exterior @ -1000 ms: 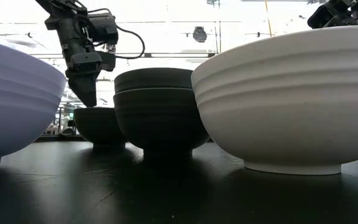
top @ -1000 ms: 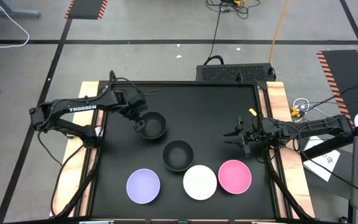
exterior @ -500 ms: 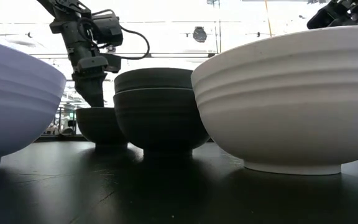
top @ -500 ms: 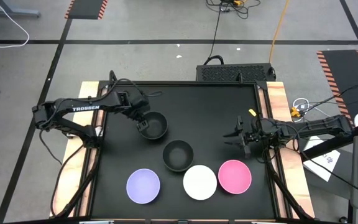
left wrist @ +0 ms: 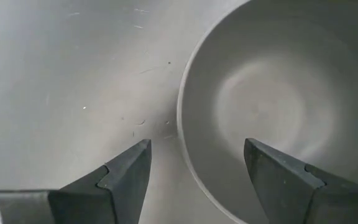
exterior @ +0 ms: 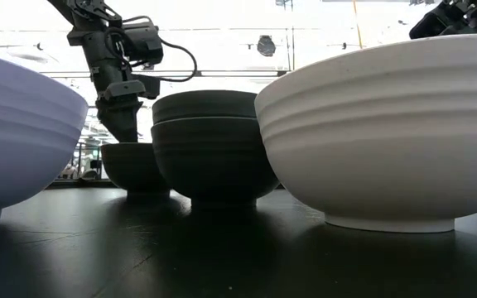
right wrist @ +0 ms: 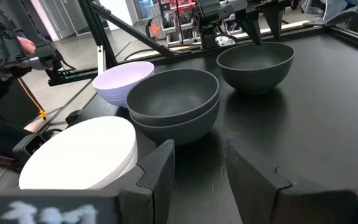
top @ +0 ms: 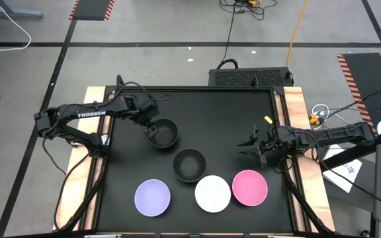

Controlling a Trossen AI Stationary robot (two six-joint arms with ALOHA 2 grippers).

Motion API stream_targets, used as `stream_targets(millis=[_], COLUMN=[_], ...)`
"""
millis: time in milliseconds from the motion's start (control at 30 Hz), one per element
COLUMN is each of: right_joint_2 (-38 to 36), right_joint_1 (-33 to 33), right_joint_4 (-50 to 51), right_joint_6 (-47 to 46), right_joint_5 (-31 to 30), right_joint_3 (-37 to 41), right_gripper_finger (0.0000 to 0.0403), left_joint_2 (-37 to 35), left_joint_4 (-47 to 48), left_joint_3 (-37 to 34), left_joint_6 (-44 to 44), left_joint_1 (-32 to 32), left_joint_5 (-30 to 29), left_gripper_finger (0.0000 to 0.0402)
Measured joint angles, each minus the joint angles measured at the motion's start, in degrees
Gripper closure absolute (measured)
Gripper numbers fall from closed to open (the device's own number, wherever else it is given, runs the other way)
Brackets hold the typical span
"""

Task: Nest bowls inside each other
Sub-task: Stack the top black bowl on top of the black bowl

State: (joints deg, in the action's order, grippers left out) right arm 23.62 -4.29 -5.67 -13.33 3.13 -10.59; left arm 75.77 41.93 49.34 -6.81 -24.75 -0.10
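My left gripper [top: 152,130] [left wrist: 196,143] is open and points down over the left rim of a single black bowl [top: 163,133] [exterior: 136,166] standing far left of centre. One finger [left wrist: 129,174] is outside the rim [left wrist: 180,121], the other [left wrist: 272,174] is over the hollow; neither touches it. Two black bowls [top: 189,165] [right wrist: 174,101] sit nested mid-table. The lavender [top: 152,198], white [top: 212,193] and pink [top: 250,187] bowls stand in a row near the table's near edge. My right gripper [top: 253,147] [right wrist: 197,168] waits open at the right side.
The black mat [top: 223,112] has free room along its far side and between the bowls and my right gripper. Wooden side rails [top: 296,106] border the table. Cables and a dark box [top: 250,76] lie beyond the far edge.
My left gripper has shifted a little toward the table's right, from beside the single black bowl to astride its left rim, staying open. The single black bowl has shifted slightly to the right; the other bowls have kept their places.
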Motion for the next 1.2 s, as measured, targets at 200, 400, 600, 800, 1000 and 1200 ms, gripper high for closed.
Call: stream_targets(millis=[200, 400, 600, 800, 1000, 1200], right_joint_2=[0.00, 0.00, 0.01, 0.00, 0.00, 0.02], right_joint_1=[0.00, 0.00, 0.00, 0.00, 0.00, 0.00], right_joint_4=[0.00, 0.03, 0.35, 0.69, 0.81, 0.81], right_joint_6=[-0.16, -0.16, -0.41, -0.52, -0.43, -0.53], right_joint_5=[0.00, 0.03, 0.11, 0.11, 0.11, 0.11], right_joint_3=[0.00, 0.00, 0.00, 0.00, 0.00, 0.00], right_gripper_finger=[0.0268, 0.0268, 0.0268, 0.0268, 0.0268, 0.0268], left_joint_2=[0.04, 3.38, 7.22, 8.26, 8.24, 8.24], left_joint_4=[-0.02, -0.28, -2.75, -3.96, -4.60, -4.43], left_joint_3=[-0.02, -0.07, -0.11, -0.11, -0.11, 0.11], left_joint_6=[-0.43, -0.81, 0.31, 1.55, 2.01, 2.60], left_joint_1=[0.10, 0.83, 1.00, 1.00, 0.94, 0.87], left_joint_5=[1.10, 2.12, 1.81, 1.29, 1.37, 1.49], left_gripper_finger=[0.0144, 0.0144, 0.0144, 0.0145, 0.0184, 0.0225])
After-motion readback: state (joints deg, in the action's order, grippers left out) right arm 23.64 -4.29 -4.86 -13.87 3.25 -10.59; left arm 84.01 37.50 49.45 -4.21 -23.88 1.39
